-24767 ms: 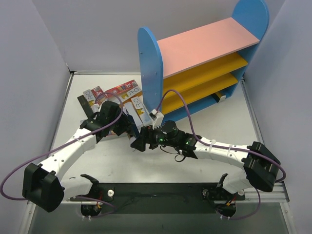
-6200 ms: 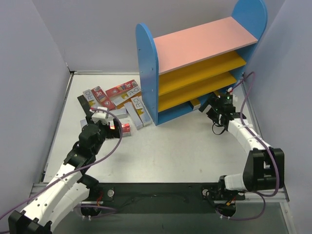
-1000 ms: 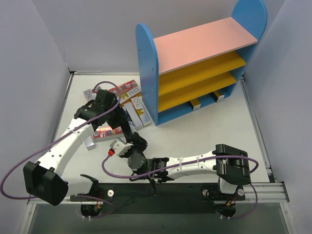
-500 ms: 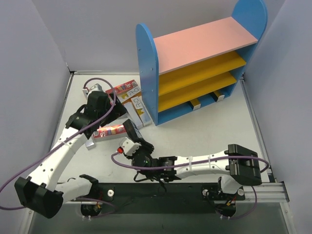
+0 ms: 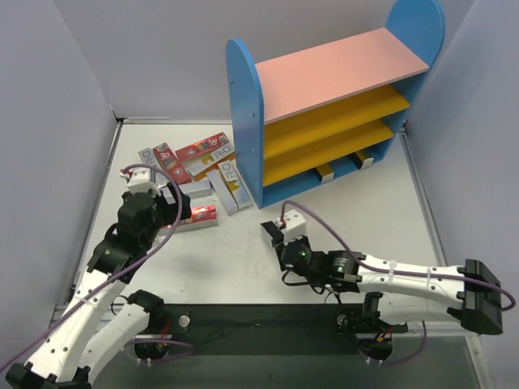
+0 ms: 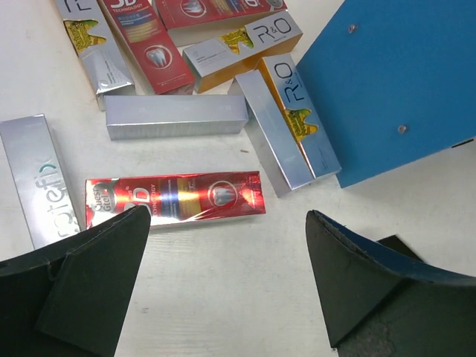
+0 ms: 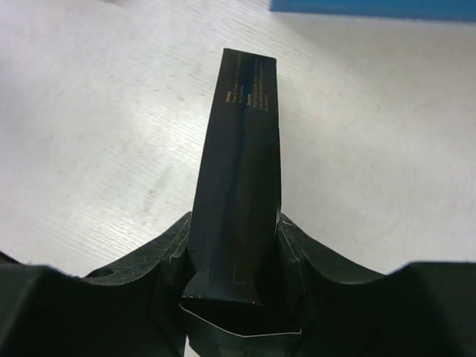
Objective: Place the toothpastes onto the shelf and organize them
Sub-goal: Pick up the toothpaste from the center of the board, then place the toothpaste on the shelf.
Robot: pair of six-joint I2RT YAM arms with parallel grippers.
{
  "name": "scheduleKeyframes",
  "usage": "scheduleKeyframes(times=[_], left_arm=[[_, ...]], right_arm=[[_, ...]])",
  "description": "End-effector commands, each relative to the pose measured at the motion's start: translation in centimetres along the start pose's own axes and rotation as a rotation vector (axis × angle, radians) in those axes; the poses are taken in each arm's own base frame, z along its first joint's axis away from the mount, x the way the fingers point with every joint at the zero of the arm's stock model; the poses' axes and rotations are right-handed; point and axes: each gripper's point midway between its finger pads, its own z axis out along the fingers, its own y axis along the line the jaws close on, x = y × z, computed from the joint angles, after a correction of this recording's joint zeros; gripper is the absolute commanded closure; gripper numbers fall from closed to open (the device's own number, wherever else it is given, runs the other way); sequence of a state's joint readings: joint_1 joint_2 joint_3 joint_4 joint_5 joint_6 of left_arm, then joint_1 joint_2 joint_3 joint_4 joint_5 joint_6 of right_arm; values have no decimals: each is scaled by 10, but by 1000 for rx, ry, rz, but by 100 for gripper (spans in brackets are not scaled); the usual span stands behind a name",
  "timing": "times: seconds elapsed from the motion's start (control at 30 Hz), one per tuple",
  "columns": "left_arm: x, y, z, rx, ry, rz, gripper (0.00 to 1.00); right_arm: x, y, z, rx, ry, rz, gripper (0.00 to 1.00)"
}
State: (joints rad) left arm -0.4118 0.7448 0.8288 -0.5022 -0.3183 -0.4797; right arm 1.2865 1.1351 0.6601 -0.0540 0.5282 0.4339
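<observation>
Several toothpastes [image 5: 195, 162] lie in a loose pile left of the shelf [image 5: 324, 105], red and silver boxes. A red one [image 6: 175, 198] lies flat just beyond my left gripper [image 6: 227, 223], which hangs open over bare table, nothing between its fingers [image 6: 89, 275]. In the top view the left gripper [image 5: 166, 212] sits beside that red box [image 5: 197, 216]. My right gripper [image 7: 236, 230] is shut on a dark, near-black toothpaste box [image 7: 242, 149] that sticks out forward, low over the table. The top view shows it [image 5: 268, 229] near the table's middle, in front of the shelf.
The shelf's blue side panel [image 6: 394, 82] stands close on the right of the pile. Two boxes [image 5: 326, 173] [image 5: 362, 160] rest end-out on the shelf's lowest level. Silver boxes [image 6: 175, 117] [image 6: 271, 134] [image 6: 41, 178] surround the red one. Grey walls close in on both sides.
My left gripper has opened and drawn back to the left, away from the right gripper. The right arm has swung right toward the table's middle, carrying the dark box.
</observation>
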Motion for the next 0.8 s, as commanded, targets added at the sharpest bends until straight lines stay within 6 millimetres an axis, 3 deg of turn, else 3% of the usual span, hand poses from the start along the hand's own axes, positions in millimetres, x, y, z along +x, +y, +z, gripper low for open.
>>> scheduleKeyframes(times=[0.0,0.07,0.1,0.17,0.2,0.27,0.33,0.57,0.77], left_arm=[[-8,0,-10,92,-146,84,3],[11,4,-7,118,-136,104,3],[4,2,-14,146,-188,103,3],[19,7,-10,157,-191,118,3],[14,6,-14,171,-229,124,3],[21,9,-12,178,-236,138,3],[17,8,-14,188,-271,147,3],[17,1,-11,221,-283,139,3],[15,-2,-12,239,-301,118,3]], right_arm=[[-7,-33,-12,21,-33,330,90],[-9,-47,-15,25,-57,420,89],[-10,-65,-12,68,-64,479,89],[-12,-75,-13,58,-83,552,89],[-15,-91,-10,94,-102,597,89],[-27,-95,-9,49,-139,660,89],[-38,-111,-5,59,-177,730,89],[-86,-133,13,-20,-318,890,88],[-110,-128,42,-88,-337,966,87]])
